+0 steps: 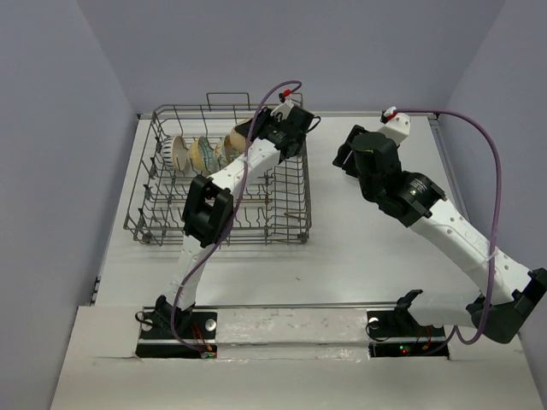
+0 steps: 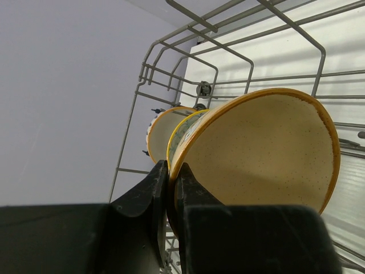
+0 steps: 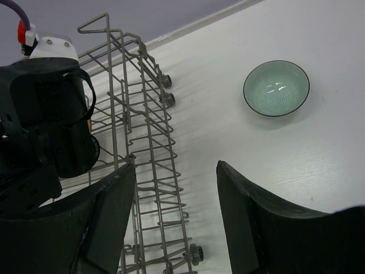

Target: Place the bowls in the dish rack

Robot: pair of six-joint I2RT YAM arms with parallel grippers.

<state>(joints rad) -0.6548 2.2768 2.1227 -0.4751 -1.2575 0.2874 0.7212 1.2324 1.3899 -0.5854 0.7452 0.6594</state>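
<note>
grey wire rack (image 1: 154,205) looks metal; speckled tan bowl (image 2: 256,154) seems matt ceramic; teal bowl (image 3: 276,88) glossy.

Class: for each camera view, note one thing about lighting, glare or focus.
Top external view: even, diffuse light, only faint shadows around the dish rack, everything sharp. Left wrist view: the left gripper is a dark, featureless silhouette against the well-lit speckled tan bowl; the table beyond looks washed out. Right wrist view: small glare spots inside the teal bowl, a soft shadow beside it.

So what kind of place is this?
Probably a robot test cell: bare grey walls box in a white table carrying a dish rack, with left arm and right arm bolted at its edge.
</note>
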